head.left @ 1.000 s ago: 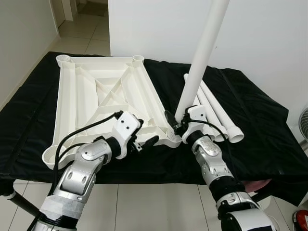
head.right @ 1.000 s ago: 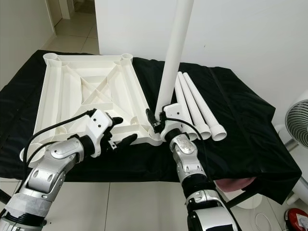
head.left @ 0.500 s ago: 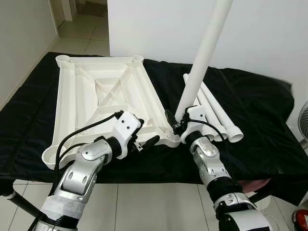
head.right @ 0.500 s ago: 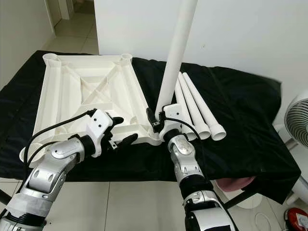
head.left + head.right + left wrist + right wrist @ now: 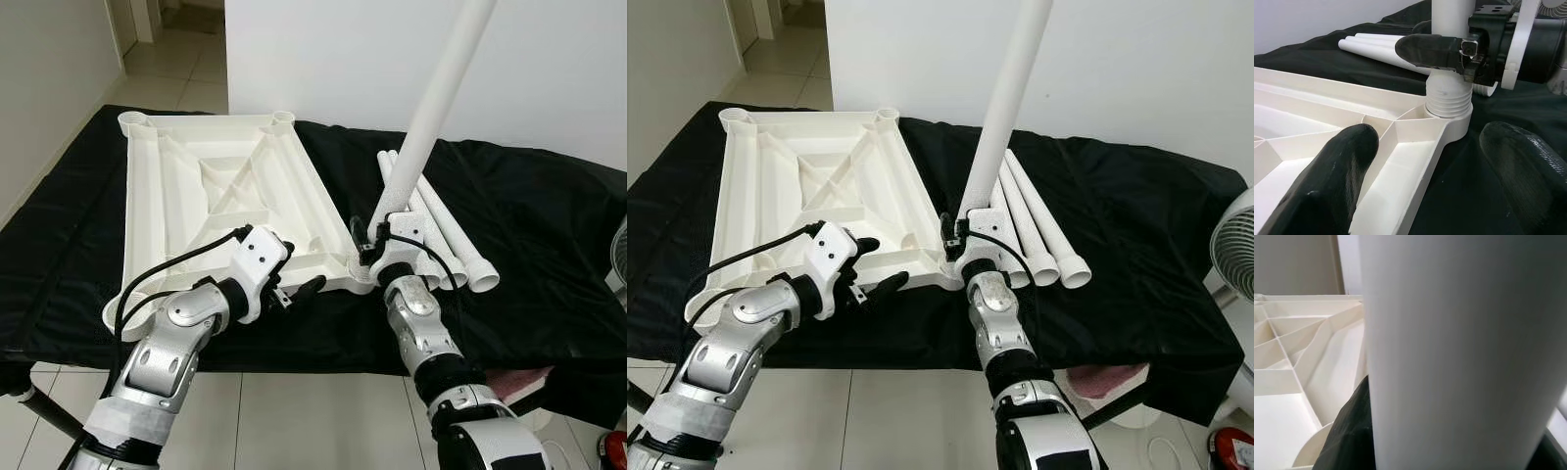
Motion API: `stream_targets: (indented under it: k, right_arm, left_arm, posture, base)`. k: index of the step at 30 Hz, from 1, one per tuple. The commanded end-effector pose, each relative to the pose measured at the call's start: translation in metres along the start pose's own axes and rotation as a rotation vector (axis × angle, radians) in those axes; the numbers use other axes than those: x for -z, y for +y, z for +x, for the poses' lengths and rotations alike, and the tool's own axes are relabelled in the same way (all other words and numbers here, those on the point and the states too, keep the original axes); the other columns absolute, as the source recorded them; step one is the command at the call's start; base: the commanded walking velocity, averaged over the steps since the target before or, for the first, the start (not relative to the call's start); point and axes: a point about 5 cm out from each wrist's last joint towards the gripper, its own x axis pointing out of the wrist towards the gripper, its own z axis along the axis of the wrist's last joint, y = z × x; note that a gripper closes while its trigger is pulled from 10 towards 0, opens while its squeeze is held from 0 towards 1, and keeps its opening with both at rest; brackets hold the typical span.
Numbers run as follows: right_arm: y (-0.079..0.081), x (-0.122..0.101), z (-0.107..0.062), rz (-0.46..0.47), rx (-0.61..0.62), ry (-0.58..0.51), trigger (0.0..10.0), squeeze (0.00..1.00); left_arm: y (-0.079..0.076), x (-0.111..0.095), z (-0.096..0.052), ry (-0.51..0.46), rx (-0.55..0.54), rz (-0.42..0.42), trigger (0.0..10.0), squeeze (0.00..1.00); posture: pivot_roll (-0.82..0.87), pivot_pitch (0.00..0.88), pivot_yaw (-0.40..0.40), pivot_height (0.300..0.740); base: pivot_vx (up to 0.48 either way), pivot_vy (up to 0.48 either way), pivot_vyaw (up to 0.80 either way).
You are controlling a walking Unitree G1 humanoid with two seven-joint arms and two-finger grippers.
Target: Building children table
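A black cloth (image 5: pixel 529 215) covers the bench against a white wall, and on it lies the white tabletop (image 5: pixel 216 196), underside up. The right pincer (image 5: pixel 1449 49) is clenched on a white leg (image 5: pixel 431 127) standing tilted in the tabletop's near right corner socket (image 5: pixel 1448 105). The left pincer (image 5: pixel 294 284) is released, its fingers (image 5: pixel 1332 181) spread wide beside the tabletop's near edge, grasping nothing. Three spare legs (image 5: pixel 1043 230) lie just beside the right pincer.
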Motion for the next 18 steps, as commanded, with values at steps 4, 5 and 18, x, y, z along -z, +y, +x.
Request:
stream_targets:
  k: [4, 5, 18]
  right_arm:
    - [-0.025, 0.044, -0.02, -0.002, 0.176, 0.224, 10.0, 0.0]
    - [-0.025, 0.044, -0.02, -0.002, 0.176, 0.224, 10.0, 0.0]
    - [-0.039, 0.044, -0.021, -0.018, 0.368, 0.228, 10.0, 0.0]
  left_arm:
    - [0.002, -0.005, 0.002, -0.015, -0.04, 0.022, 10.0, 0.0]
    - [0.002, -0.005, 0.002, -0.015, -0.04, 0.022, 10.0, 0.0]
    - [0.002, -0.006, 0.003, -0.019, -0.036, 0.026, 10.0, 0.0]
  posture:
    - [0.0, 0.0, -0.078, 0.74]
    - [0.0, 0.0, -0.078, 0.74]
    - [0.01, 0.0, -0.081, 0.74]
  base:
    - [0.0, 0.0, 0.0]
    - [0.0, 0.0, 0.0]
    - [0.0, 0.0, 0.0]
